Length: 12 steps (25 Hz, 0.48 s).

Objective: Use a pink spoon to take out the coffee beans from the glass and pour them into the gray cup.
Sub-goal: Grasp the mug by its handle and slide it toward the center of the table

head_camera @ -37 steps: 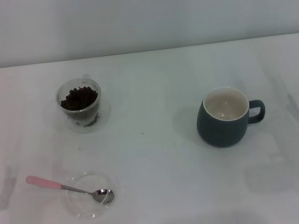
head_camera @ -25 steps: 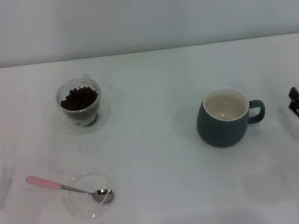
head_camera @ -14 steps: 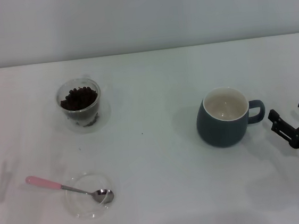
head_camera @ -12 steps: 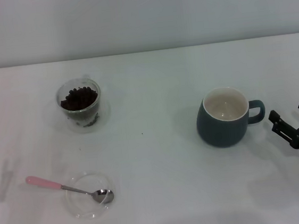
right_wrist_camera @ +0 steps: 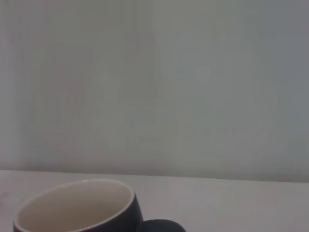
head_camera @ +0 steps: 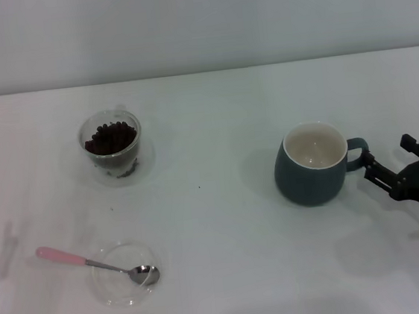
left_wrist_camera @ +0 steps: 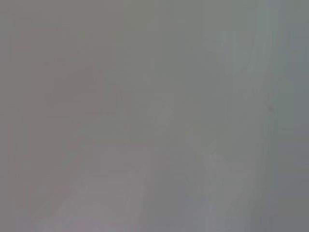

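The pink spoon lies at the front left, its metal bowl resting in a flat clear dish. The glass with coffee beans stands at the back left. The gray cup stands right of centre, empty, its handle pointing right; its rim also shows in the right wrist view. My right gripper is open, low over the table, its fingertips right at the cup's handle. My left gripper is out of view; the left wrist view shows only a blank grey surface.
The white table runs back to a plain pale wall. A few dark specks lie on the table between the glass and the cup.
My right gripper has come in from the right edge, moving left and lower, until its fingertips reach the cup's handle. The cup, glass and spoon have not moved.
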{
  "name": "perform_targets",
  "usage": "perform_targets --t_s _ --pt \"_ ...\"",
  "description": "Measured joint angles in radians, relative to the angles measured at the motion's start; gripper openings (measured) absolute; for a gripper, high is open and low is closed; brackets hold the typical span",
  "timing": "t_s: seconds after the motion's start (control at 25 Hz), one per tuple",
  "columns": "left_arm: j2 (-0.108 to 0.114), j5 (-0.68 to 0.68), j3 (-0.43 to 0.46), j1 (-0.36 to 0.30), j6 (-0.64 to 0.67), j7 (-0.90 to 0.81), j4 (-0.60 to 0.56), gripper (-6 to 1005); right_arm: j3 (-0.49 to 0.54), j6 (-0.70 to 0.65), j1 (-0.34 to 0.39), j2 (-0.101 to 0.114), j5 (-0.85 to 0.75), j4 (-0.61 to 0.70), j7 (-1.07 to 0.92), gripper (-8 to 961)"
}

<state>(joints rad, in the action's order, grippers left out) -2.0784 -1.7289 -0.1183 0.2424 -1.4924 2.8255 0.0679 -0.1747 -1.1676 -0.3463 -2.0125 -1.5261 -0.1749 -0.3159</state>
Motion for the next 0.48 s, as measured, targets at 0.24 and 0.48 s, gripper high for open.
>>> perform_targets --t_s 0.24,0.48 --pt "0.000 0.000 0.000 0.015 0.000 0.000 0.000 862 -0.006 0.026 -0.023 0.000 0.000 -0.004 -0.001 873" --pt "0.000 0.000 0.000 0.025 0.000 0.000 -0.006 862 -0.008 0.022 -0.030 -0.001 0.000 -0.005 -0.002 872"
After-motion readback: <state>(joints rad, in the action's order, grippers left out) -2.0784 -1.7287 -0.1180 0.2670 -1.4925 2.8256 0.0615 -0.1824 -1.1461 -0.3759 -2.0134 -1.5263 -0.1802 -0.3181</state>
